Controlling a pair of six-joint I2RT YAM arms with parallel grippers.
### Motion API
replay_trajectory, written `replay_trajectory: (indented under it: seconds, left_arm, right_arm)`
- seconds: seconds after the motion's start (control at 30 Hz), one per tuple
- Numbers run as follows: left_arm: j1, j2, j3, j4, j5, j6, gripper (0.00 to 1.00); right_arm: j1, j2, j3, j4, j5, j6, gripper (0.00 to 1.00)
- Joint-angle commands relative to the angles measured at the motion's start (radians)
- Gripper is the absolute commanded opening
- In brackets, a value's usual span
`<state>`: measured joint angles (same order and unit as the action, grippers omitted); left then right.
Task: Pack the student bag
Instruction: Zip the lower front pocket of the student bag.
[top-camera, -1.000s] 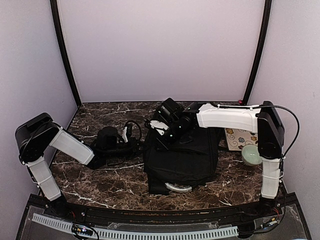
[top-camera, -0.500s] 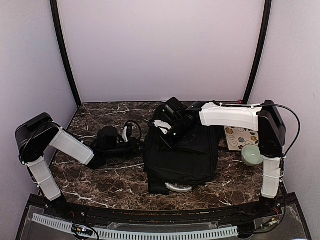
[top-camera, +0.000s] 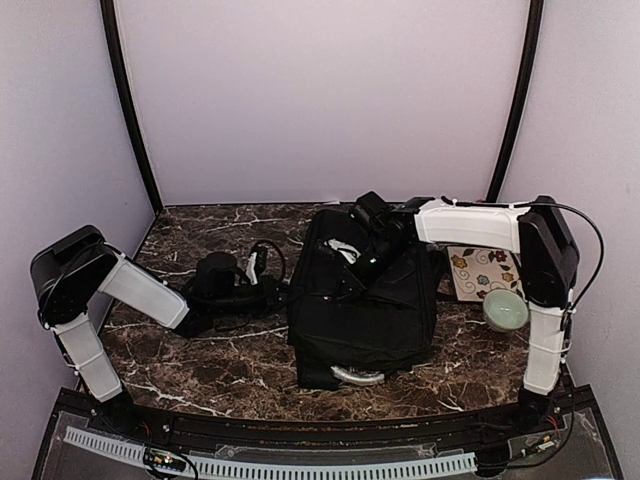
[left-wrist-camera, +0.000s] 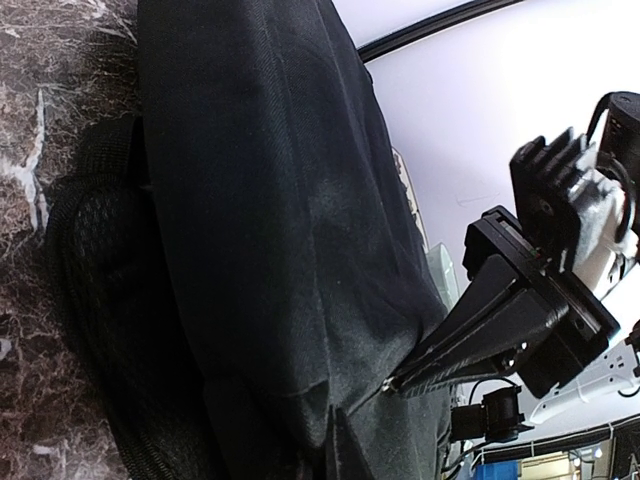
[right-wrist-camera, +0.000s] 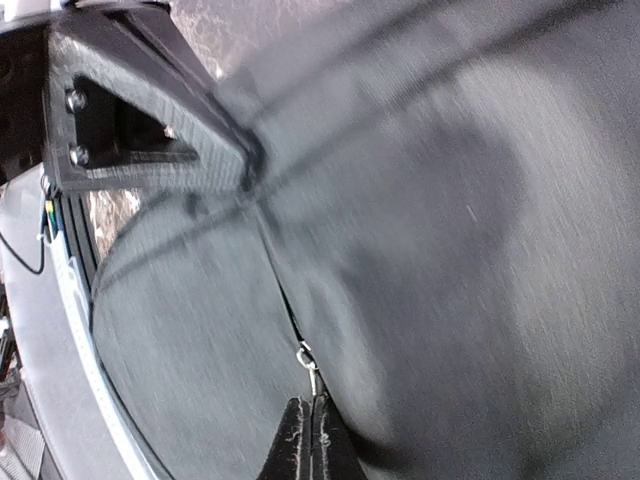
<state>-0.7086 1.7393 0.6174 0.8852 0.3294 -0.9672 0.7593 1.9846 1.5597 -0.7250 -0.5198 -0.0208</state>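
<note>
The student bag (top-camera: 365, 315) is a large black backpack lying in the middle of the table, its light grey handle loop (top-camera: 357, 376) at the near edge. My left gripper (top-camera: 282, 292) is shut on a fold of the bag's fabric at its left edge; in the left wrist view (left-wrist-camera: 337, 445) black cloth (left-wrist-camera: 270, 200) fills the frame. My right gripper (top-camera: 355, 270) is over the bag's far top. In the right wrist view it (right-wrist-camera: 311, 420) is shut on a small metal zipper pull (right-wrist-camera: 310, 365) on the bag's zip line.
A flower-patterned card (top-camera: 482, 270) and a pale green bowl (top-camera: 505, 310) lie right of the bag under the right arm. Black frame posts and pale walls close in the back and the sides. The right gripper's fingers (left-wrist-camera: 470, 330) show in the left wrist view.
My right gripper has moved to the right along the top of the bag with the zipper pull in it. The bag's far-left top is less hidden. The left arm has stayed put.
</note>
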Motion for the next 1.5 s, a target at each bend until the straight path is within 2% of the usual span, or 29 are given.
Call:
replay_trajectory:
  seconds: [0.0, 0.37, 0.8, 1.47]
  left_arm:
    - [0.027, -0.056, 0.021, -0.017, -0.019, 0.073, 0.0]
    - [0.073, -0.11, 0.01, -0.137, -0.068, 0.155, 0.0]
    - [0.132, -0.133, -0.004, -0.178, -0.093, 0.182, 0.0]
    - [0.141, -0.189, -0.041, -0.227, -0.146, 0.204, 0.0]
  right_arm:
    - [-0.068, -0.054, -0.039, -0.169, -0.005, -0.072, 0.0]
    - [-0.176, -0.113, -0.116, -0.256, 0.039, -0.149, 0.0]
    - [-0.26, -0.218, -0.272, -0.259, 0.101, -0.188, 0.0]
    - [-0.294, -0.268, -0.288, -0.26, 0.144, -0.206, 0.0]
